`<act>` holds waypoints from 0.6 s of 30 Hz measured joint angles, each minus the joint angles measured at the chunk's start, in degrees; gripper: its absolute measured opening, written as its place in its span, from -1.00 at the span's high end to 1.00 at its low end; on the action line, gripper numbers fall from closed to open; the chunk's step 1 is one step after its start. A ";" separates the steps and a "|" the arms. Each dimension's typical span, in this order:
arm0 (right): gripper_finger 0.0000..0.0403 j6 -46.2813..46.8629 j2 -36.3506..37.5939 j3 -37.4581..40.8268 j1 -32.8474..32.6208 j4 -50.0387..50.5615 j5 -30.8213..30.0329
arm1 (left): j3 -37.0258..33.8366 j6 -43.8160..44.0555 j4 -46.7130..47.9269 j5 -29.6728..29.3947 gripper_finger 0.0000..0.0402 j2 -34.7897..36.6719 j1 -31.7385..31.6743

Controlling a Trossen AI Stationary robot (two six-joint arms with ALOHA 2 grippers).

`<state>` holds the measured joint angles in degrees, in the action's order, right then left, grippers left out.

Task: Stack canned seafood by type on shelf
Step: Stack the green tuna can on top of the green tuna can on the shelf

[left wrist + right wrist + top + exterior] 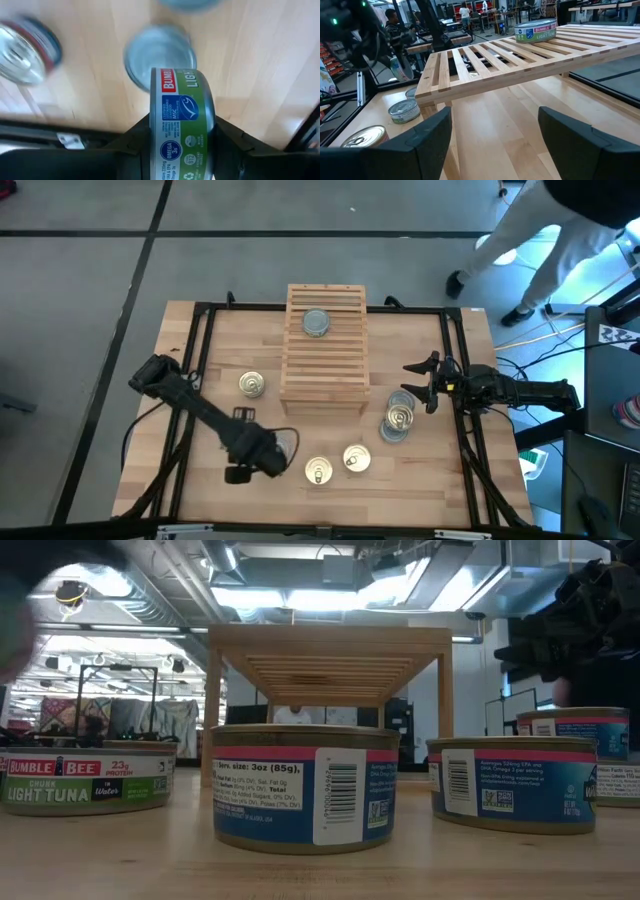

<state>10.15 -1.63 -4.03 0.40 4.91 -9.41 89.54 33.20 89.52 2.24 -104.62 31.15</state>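
The light-wood slatted shelf point(325, 350) stands at the table's middle, with one green-labelled tuna can point(316, 323) point(536, 30) resting flat on its top. My left gripper point(268, 455) is near the front left, shut on another green-labelled can point(182, 125). My right gripper point(425, 380) hovers open to the right of the shelf, level with its top point(520, 65). Loose cans sit flat on the table: one gold-topped point(251, 384) left of the shelf, two point(318, 471) point(356, 458) near the front, and a small stack point(398, 418) beside the right gripper. My left gripper pinches the green-labelled can between its two fingers point(134, 142), one on each flat end. The can stands on edge, with its curved label wall point(182, 100) facing the wrist camera. It appears lifted above the tabletop.
A black frame point(195, 340) runs round the work area. In the low view the cans point(300, 790) point(515, 785) point(85, 780) stand in front of the shelf point(325, 660). A person point(560, 240) walks beyond the table's far right corner. Bare wood lies left of the shelf.
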 joint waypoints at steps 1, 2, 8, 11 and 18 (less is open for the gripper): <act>-0.46 0.00 -0.02 -0.01 -0.01 0.01 0.01 | 1.41 -0.85 0.02 -0.16 0.34 0.00 -1.03; -0.46 0.00 -0.01 0.00 -0.01 0.00 0.00 | 2.91 -1.45 -0.04 -0.36 0.34 0.00 -1.99; -0.46 0.00 -0.02 0.00 -0.01 0.02 0.00 | 11.37 -2.49 -0.05 -0.63 0.34 0.00 -6.72; -0.46 0.00 -0.02 0.00 0.00 0.00 0.00 | 15.16 -5.09 -0.43 -2.64 0.34 0.00 -8.42; -0.46 0.02 -0.02 0.00 0.00 0.18 0.02 | 20.85 -13.97 -2.13 -11.38 0.34 0.00 -11.90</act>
<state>10.17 -1.65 -4.03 0.40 5.09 -9.39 110.39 19.22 87.38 -9.13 -104.62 19.25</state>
